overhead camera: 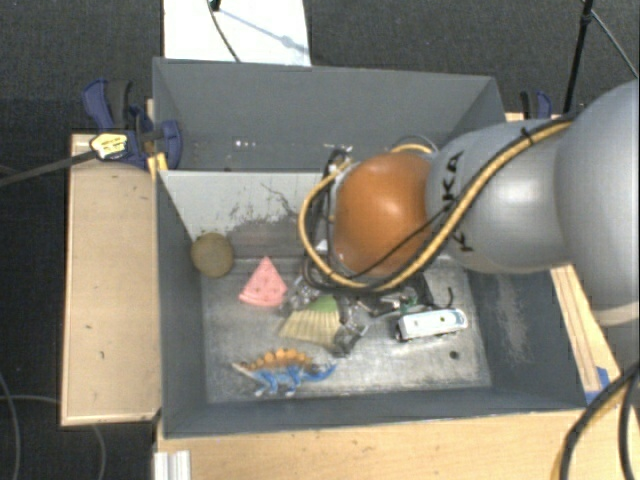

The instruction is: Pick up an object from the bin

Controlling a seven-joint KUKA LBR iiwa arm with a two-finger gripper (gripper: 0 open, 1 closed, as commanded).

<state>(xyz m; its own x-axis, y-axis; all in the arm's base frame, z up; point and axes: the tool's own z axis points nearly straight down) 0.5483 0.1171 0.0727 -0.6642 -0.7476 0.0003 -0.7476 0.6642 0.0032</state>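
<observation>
The claw (347, 330) hung low in the grey metal bin (182, 298), under the rounded orange cover (380, 213) on the wrist of the silver arm (520, 208). Its tip lay against the right edge of a pale tan fan-shaped piece with a green top (308, 324), which rested flat on the bin floor near the middle. Whether the claw was spread apart or drawn together could not be told, nor whether it gripped the fan-shaped piece, because the cover and the looped cables hid most of it.

Just to the upper left of the fan-shaped piece lay a pink wedge-shaped block (263, 285), near it but apart. Further left, toward the back wall, sat a dull olive-brown ball (212, 255), well apart from the fan-shaped piece. In front of the fan-shaped piece, toward the near wall, lay a blue toy dinosaur with orange back plates (283, 370). To its right, beyond the claw, lay a small white and black gadget (430, 323).
</observation>
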